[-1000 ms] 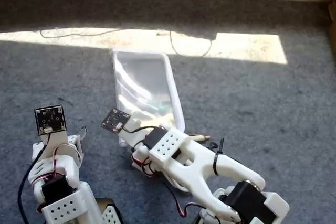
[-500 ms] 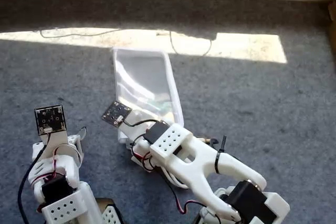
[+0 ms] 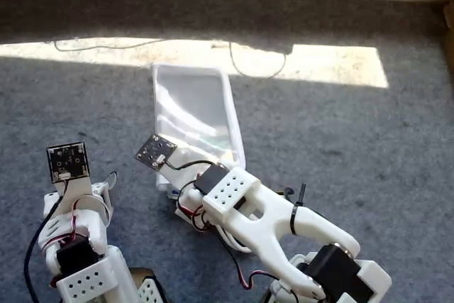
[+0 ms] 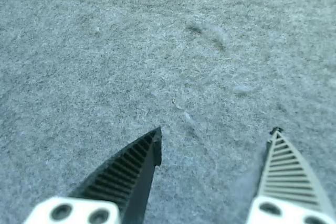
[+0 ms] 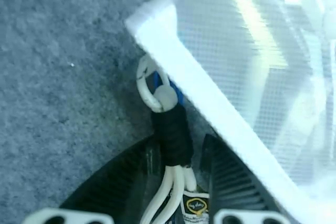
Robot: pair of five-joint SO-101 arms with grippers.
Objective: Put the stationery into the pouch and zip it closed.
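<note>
1. Pouch. We see the pouch (image 3: 191,108) upper centre-left in the high view. It is a flat rectangle with rounded corners, lying on the carpet (image 3: 340,147). Mat'l: white, semi-clear mesh with a solid white border. In the right wrist view the fine square weave and the thick, smooth edge band show plainly (image 5: 252,66). Contents show as faint shapes only, and we cannot identify them.

2. Right gripper. The right arm (image 3: 262,218), a white plastic shell with rows of small holes, runs from lower right to the pouch's near end. The right gripper (image 5: 179,145) is part open around the pull cord (image 5: 172,129). Its black ribbed fingers (image 5: 136,182) stand on either side of the cord.
   - The cord is twin white strands bound by a black wrap.
   - It ends in a small white ring (image 5: 149,80).
   - The ring sits just beside the pouch's corner, and a bit of blue shows behind it.

3. Left gripper. The left arm (image 3: 74,232) stands at the lower left of the high view, well apart from the pouch. The left gripper (image 4: 216,130) is spread wide with nothing between the jaws. It has one black finger (image 4: 128,177) and one pale finger, both tapered to a point with ridged inner faces. It hangs over bare carpet (image 4: 105,51).

4. Surface. The carpet is grey, short-pile and felt-like. A strip of sunlight (image 3: 326,62) crosses the upper part of the frame, with a thin dark cable (image 3: 248,69) looping through it just beyond the pouch's far end.
</note>
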